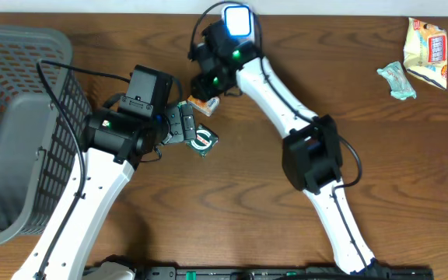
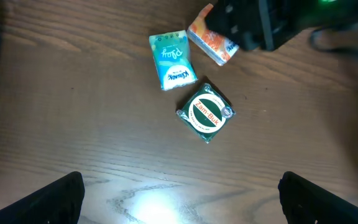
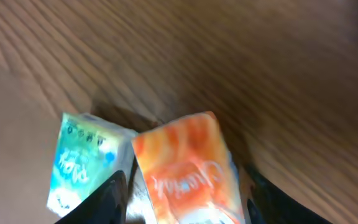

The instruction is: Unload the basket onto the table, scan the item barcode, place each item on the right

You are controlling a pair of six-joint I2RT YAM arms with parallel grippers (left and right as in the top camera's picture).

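An orange packet (image 3: 185,174) lies on the wooden table between the two fingers of my right gripper (image 3: 185,193). The jaws stand open astride it, with a narrow gap on each side. From above, the right gripper (image 1: 207,92) covers part of that orange packet (image 1: 203,103). A teal packet (image 3: 82,158) lies right beside it. A green square tin (image 2: 206,112) lies just below the teal packet (image 2: 171,60). My left gripper (image 2: 179,202) hovers wide open over bare wood near the tin, holding nothing. No barcode shows in any view.
A grey mesh basket (image 1: 53,39) fills the left side of the table. At the far right lie a yellow snack bag (image 1: 426,50) and a small pale green packet (image 1: 397,80). The right arm (image 1: 309,155) crosses the table's middle.
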